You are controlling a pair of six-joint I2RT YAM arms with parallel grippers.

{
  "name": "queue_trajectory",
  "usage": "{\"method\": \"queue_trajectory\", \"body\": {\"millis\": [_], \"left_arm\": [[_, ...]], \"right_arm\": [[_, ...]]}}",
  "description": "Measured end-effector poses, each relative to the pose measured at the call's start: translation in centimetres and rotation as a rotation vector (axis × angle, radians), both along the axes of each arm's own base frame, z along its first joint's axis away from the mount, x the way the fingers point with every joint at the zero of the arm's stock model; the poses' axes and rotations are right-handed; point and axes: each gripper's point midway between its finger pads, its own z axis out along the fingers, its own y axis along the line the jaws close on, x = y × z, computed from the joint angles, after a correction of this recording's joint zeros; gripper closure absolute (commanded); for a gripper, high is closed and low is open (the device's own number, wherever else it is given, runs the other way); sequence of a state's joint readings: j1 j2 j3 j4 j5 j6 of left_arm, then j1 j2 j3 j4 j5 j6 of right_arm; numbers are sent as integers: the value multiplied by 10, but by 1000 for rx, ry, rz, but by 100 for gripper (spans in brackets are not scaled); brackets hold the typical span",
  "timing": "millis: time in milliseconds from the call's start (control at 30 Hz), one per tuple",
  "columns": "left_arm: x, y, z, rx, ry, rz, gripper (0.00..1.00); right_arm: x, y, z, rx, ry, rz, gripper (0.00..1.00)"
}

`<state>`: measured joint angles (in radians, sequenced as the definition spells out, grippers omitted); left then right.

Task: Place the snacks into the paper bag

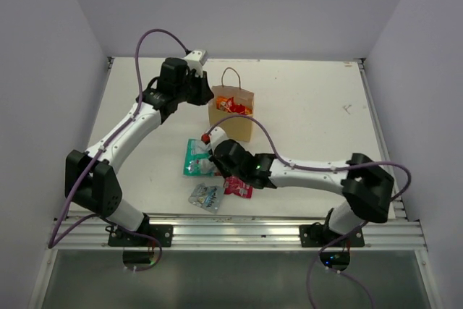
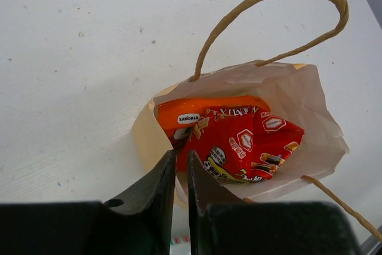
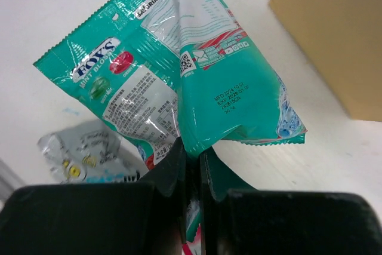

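Observation:
The brown paper bag (image 1: 233, 113) stands upright at mid-table. In the left wrist view the bag (image 2: 304, 97) holds a red-orange packet (image 2: 209, 110) and a larger red-yellow packet (image 2: 250, 144). My left gripper (image 1: 205, 94) is at the bag's left rim, and its jaws (image 2: 177, 162) are nearly shut but empty. My right gripper (image 1: 210, 154) is shut on the teal-white packet (image 3: 230, 88), which hangs folded from its jaws (image 3: 191, 156) just in front of the bag (image 3: 334, 40). The small silver-grey packet (image 1: 206, 195) and the small pink-red packet (image 1: 239, 187) lie on the table near the front edge.
The silver-grey packet also shows in the right wrist view (image 3: 77, 153), under the lifted teal one. The white table (image 1: 311, 106) has walls on three sides and a metal rail (image 1: 239, 233) along its front edge.

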<state>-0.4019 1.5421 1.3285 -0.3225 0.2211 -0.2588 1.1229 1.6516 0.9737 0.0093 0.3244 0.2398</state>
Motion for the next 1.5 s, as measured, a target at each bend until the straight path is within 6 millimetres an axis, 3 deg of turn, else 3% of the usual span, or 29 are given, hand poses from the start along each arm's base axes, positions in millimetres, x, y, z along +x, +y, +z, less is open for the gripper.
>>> {"method": "queue_trajectory", "body": {"millis": [100,267,367,467,600,833,967,1100,1200,1400,1500], "left_arm": [[0,0,0,0,0,-1,84],[0,0,0,-1,1,-2,90],[0,0,0,-1,1,-2,94],[0,0,0,-1,1,-2,99],[0,0,0,0,2,-2,100],[-1,0,-2,2,8,-2,100],[0,0,-4,4,12,-2,100],[0,-1,-8,7,21,-2,100],[1,-1,-11,11,28,-2,100],[2,-1,-14,14,36,-2,100],[2,-1,-14,13,35,-2,95]], "right_arm": [[-8,-14,69,9,-75,26,100],[-5,-47,237,202,-305,1,100],[-6,-81,298,263,-438,-42,100],[1,-109,323,229,-548,-98,100],[33,-124,319,123,-631,-164,100],[106,-140,257,-124,-622,-225,100],[130,-150,247,-155,-624,-238,100],[141,-153,249,-157,-645,-236,100],[144,-144,244,-163,-647,-190,100],[143,-131,217,-206,-614,-96,100],[141,-130,206,-231,-593,-66,100]]}}
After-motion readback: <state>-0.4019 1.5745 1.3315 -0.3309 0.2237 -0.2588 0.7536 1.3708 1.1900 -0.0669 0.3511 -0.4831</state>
